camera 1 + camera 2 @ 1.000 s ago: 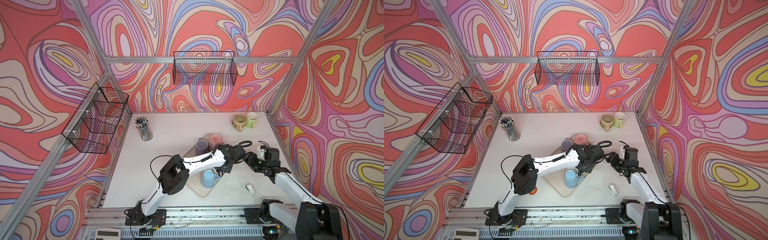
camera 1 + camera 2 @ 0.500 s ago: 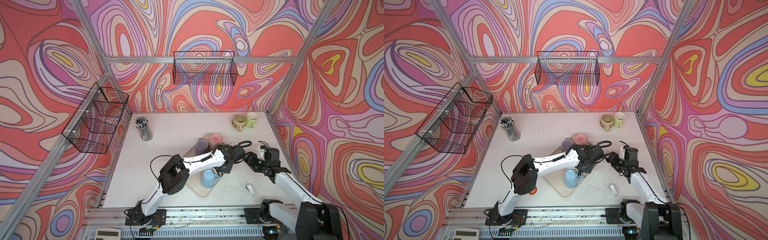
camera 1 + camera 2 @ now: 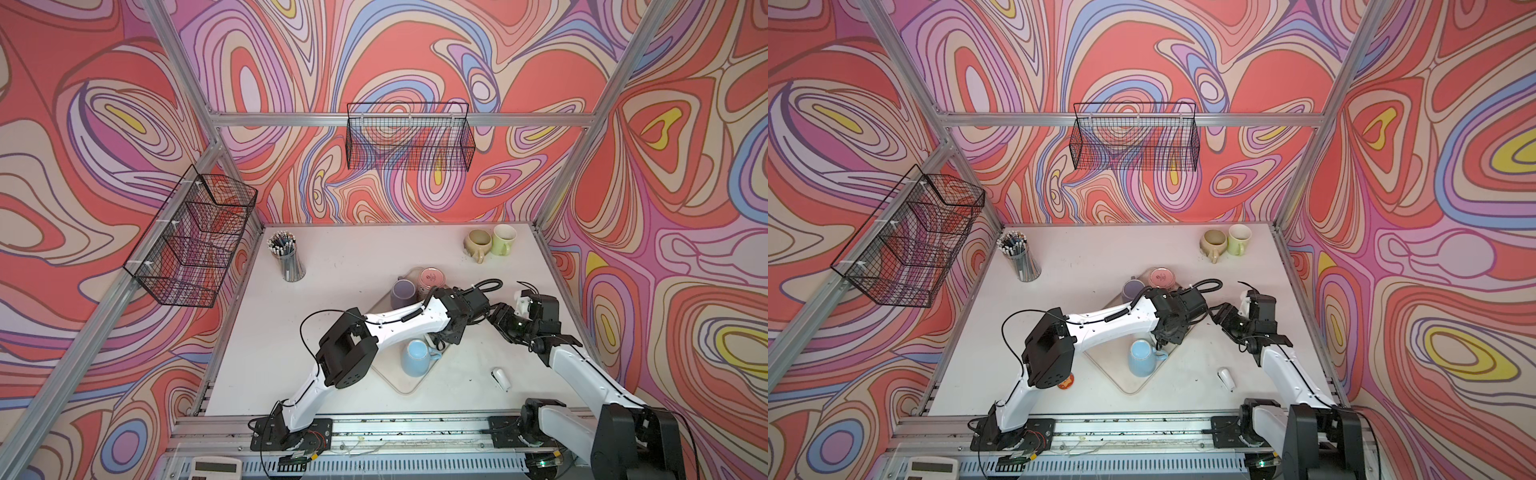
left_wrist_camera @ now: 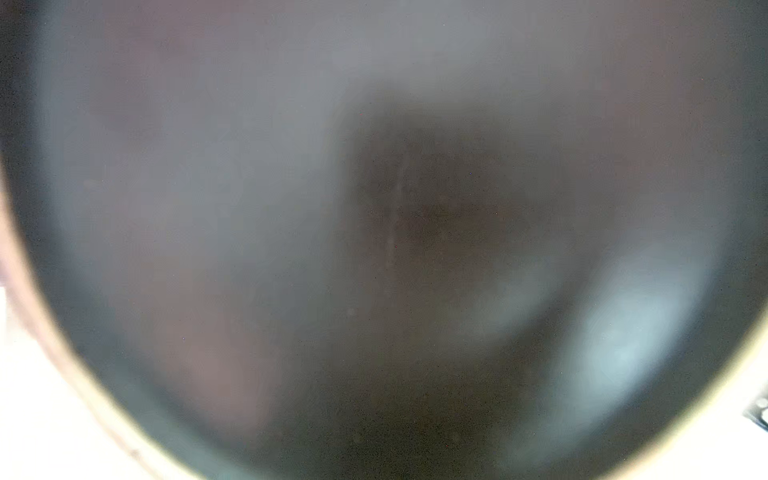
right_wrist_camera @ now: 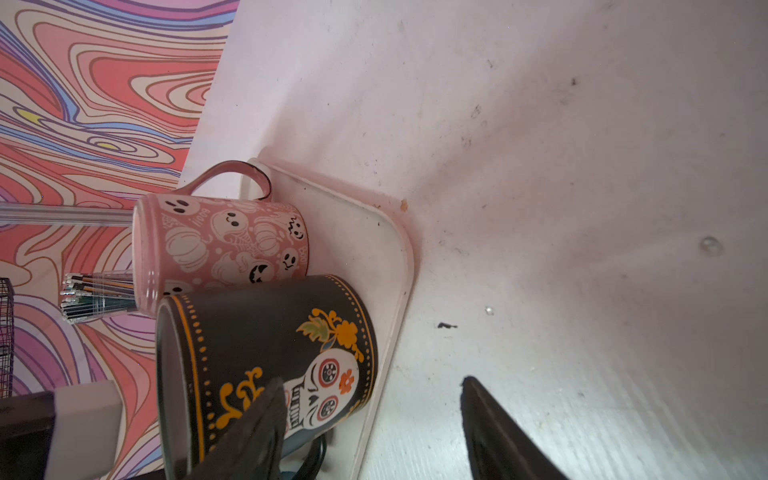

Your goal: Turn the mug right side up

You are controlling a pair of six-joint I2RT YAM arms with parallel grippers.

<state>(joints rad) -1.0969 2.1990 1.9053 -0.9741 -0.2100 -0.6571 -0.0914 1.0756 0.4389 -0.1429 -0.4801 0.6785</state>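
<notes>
Seemingly mid-approach: the left fingers [image 3: 448,335] hover over the white plastic tray [image 3: 401,384], grip unreadable; the black skull-painted ceramic mug [image 5: 266,353] stands inverted there; the right fingers [image 5: 490,424] gape empty beside it and likely must clamp its wall next.

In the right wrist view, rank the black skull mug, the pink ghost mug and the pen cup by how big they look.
1. Black skull mug, though it sits nearest the camera.
2. Pink ghost mug.
3. Pen cup, farther off and partly hidden.
</notes>
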